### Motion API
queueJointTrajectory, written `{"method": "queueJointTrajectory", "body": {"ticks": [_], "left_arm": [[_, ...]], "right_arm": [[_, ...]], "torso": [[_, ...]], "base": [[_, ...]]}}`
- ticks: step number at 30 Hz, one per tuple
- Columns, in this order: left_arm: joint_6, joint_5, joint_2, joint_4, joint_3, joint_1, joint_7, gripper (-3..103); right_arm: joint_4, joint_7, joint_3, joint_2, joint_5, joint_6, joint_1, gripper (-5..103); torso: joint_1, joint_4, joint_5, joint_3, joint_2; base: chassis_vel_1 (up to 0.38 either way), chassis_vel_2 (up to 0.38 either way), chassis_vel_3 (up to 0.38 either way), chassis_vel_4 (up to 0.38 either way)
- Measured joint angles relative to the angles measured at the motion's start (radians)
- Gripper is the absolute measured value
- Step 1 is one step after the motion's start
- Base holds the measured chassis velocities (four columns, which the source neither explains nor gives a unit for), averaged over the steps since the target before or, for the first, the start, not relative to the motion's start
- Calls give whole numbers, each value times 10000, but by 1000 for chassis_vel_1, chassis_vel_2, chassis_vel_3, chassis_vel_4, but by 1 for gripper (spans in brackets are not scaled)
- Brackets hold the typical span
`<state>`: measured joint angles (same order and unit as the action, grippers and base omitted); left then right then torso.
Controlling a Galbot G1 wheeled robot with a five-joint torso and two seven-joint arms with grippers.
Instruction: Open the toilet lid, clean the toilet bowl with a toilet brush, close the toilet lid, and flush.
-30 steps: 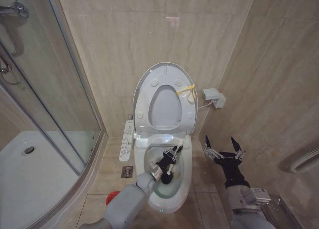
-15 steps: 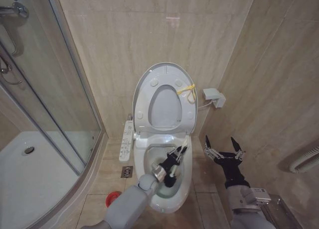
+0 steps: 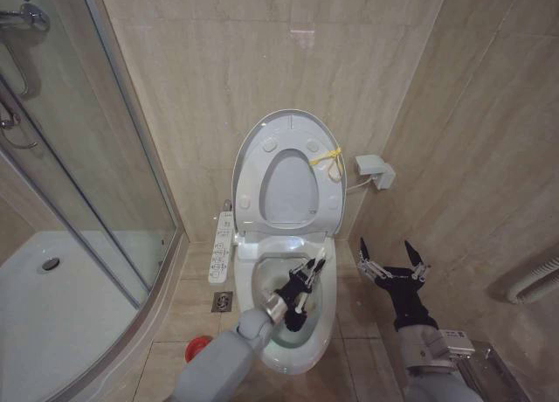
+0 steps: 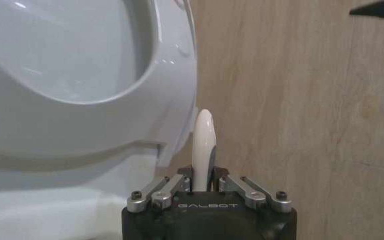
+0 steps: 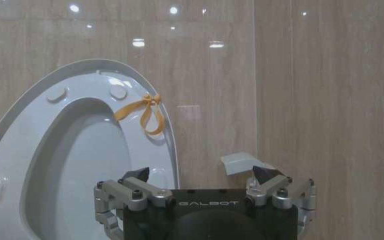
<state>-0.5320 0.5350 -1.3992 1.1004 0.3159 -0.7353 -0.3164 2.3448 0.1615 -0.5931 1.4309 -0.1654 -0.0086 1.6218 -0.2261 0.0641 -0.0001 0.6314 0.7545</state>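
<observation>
one toilet, two hands: the lid (image 3: pixel 288 170) stands raised against the tiled wall, a yellow tie (image 3: pixel 326 157) on its edge, and the left hand (image 3: pixel 307 275) reaches down into the bowl (image 3: pixel 325 319), clamped on the brush (image 3: pixel 301 301). from the head view the brush's dark head sits low inside the bowl. the left wrist view adds the handle's white tip (image 4: pixel 204 132), poking up between the closed fingers (image 4: pixel 168 187), with the underside of the seat beside it. the right hand (image 3: pixel 391 264) hangs beside the bowl near the right wall, its fingers spread apart and holding nothing. the right wrist view shows the tie's bow close up and one small white wall box (image 5: pixel 242 162). on the floor by the shower, one red cup (image 3: pixel 196 348).
</observation>
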Motion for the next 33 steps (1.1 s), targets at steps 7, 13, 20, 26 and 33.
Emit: {"method": "queueJointTrajectory", "body": {"ticks": [7,13,20,26,33], "left_arm": [[-21,-159,950,1139,-827,-1341,2,19],[-26,-235,1359,1564,-1363,-1964,-48,19],[-29,-336,1746,2144,-1755,-2784,-127,19],[-84,-437,1863,2251,-1872,-3139,-291,19],[-124,-461,1672,2197,-1841,-2724,-326,19]], "right_arm": [[0,0,0,0,0,0,0,100],[0,0,0,0,0,0,0,100],[0,0,0,0,0,0,0,100],[0,0,0,0,0,0,0,100],[0,0,0,0,0,0,0,100]], "torso": [[0,-4,0,0,0],[1,-1,0,0,0],[0,-1,0,0,0],[1,-3,1,0,0],[0,1,1,1,-1]], "base": [[0,0,0,0],[0,0,0,0],[0,0,0,0],[0,0,0,0],[0,0,0,0]]}}
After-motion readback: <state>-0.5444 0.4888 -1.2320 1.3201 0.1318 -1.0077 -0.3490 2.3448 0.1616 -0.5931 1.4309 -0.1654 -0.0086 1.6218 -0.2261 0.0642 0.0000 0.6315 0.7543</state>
